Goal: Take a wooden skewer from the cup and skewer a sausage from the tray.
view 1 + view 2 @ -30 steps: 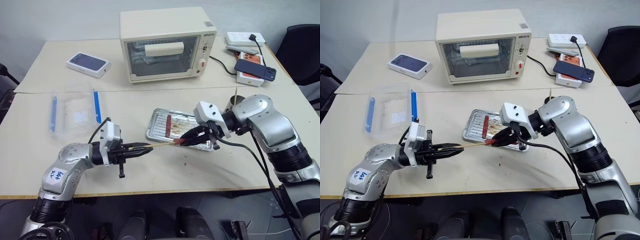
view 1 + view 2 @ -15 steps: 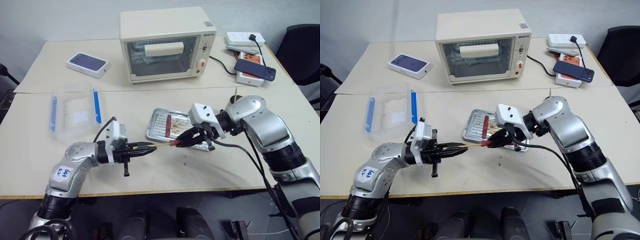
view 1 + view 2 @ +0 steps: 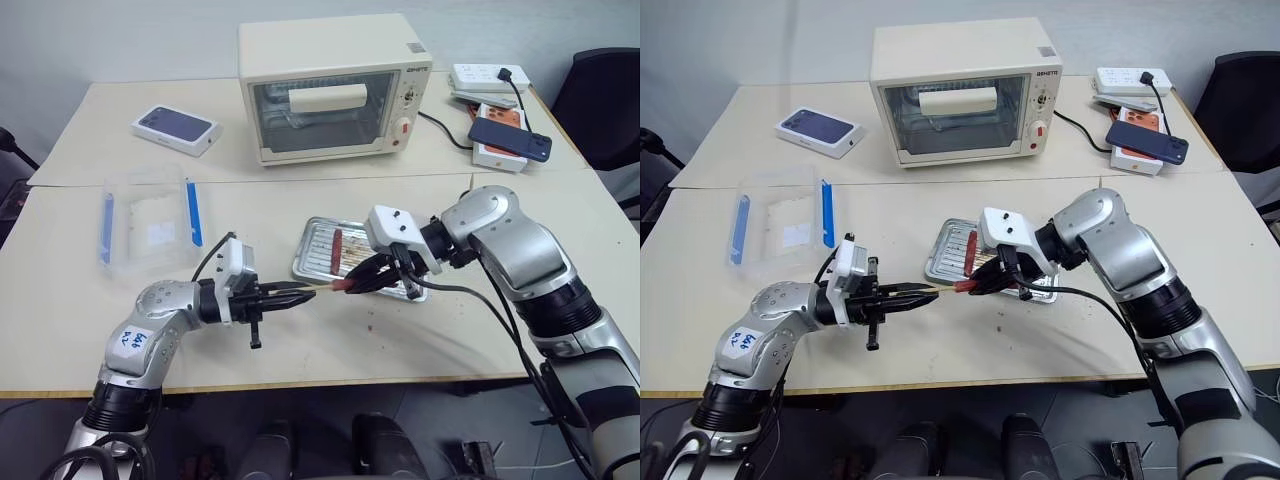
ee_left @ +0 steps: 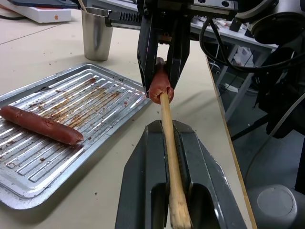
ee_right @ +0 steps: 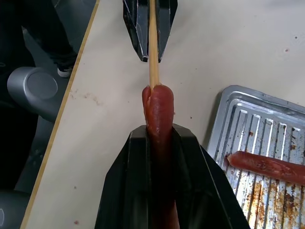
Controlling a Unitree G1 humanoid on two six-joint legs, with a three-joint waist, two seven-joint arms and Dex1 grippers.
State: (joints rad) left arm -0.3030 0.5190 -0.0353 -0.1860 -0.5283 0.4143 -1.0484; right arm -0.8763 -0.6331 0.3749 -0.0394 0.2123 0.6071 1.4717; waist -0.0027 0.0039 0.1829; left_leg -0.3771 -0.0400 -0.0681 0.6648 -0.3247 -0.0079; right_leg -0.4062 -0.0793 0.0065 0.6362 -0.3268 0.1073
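Observation:
My left gripper (image 3: 298, 293) is shut on the wooden skewer (image 4: 167, 125), which points level toward the right. My right gripper (image 5: 159, 131) is shut on the sausage (image 5: 158, 108) and holds it in line with the stick. The skewer's tip is pushed into the sausage's end (image 3: 342, 285), just in front of the tray (image 3: 318, 252). A second sausage (image 4: 41, 125) lies on the tray's ribbed floor. The cup (image 4: 97, 33) stands beyond the tray, with another stick in it.
A cream toaster oven (image 3: 335, 85) stands at the back. A clear plastic box with blue clips (image 3: 150, 222) lies at the left, and a phone box (image 3: 176, 127) lies behind it. Phones and a power strip (image 3: 500, 125) are at the back right. The table's front edge is close.
The two grippers have come slightly closer together, so less bare skewer shows between my left fingertips and the sausage. Both grips are unchanged.

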